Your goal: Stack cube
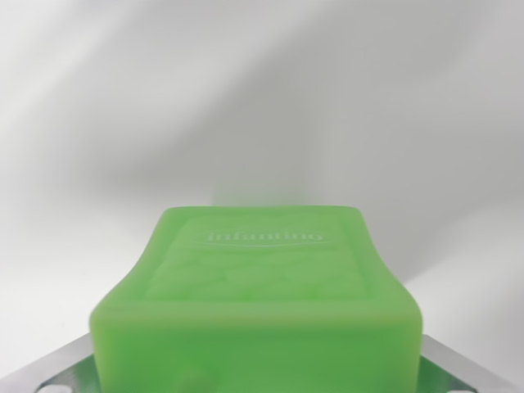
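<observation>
filling the lower frame, green cube (258,307), between metal pincer (262,372) fingers (463,364)

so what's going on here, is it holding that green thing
This is the wrist camera looking down past a soft green cube that fills the lower frame, its recessed top bearing a raised logo. Metal gripper parts show at both bottom corners flanking it, so it looks held, though actual contact is hidden. Behind is plain white surface; no second cube is visible.
</observation>
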`<state>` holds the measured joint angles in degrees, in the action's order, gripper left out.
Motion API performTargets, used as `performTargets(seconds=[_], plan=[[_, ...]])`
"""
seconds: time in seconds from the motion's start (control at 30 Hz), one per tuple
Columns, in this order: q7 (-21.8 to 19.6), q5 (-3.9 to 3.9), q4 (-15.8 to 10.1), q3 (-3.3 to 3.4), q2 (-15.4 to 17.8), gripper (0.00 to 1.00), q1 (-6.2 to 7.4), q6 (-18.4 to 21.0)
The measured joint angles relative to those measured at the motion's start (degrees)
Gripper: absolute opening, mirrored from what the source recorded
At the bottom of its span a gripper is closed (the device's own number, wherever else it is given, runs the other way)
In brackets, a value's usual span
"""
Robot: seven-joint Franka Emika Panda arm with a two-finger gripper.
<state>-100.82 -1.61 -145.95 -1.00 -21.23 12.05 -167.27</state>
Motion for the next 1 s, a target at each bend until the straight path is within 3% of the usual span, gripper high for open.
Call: performTargets(seconds=[0.67, 1.0], plan=[[0.30, 0.49, -1.86, -0.33, 9.73, 0.00, -0.13, 7.67], [4.44, 0.56, 0.03, -0.37, 9.99, 0.00, -1.03, 9.90]])
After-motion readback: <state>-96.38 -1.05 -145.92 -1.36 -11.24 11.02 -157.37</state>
